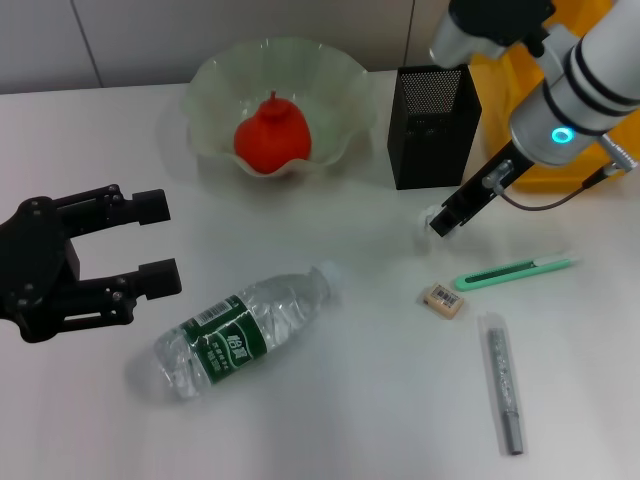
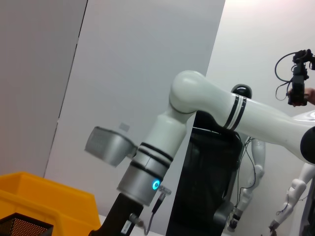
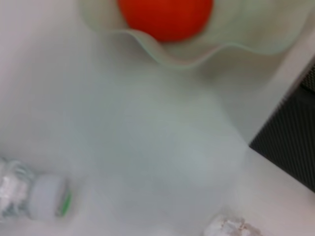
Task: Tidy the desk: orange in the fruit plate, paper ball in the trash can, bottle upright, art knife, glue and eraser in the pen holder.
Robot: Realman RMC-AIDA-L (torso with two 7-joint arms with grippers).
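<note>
head view, step: i'm at the paper ball with the right gripper (image 1: 441, 222), centre right of frame just below the pen holder (image 1: 433, 124); whether it grips yet i cannot tell. i'd make sure of the grip, lift clear of the holder, then carry it to the yellow trash can (image 1: 520, 100) at upper right.
head view, rest: left gripper (image 1: 152, 243) parked wide open at left edge. bottle (image 1: 243, 331) lies flat lower centre, orange (image 1: 272, 133) already in fruit plate (image 1: 330, 90), eraser (image 1: 442, 299), art knife (image 1: 512, 270), glue (image 1: 502, 383) lower right.
left wrist view: shows right arm (image 2: 206, 113) against wall, trash can (image 2: 44, 201) corner lower left; pen holder corner there too.
right wrist view: paper ball (image 3: 227, 227) at bottom edge, closer than head view gives; own fingers not seen.
</note>
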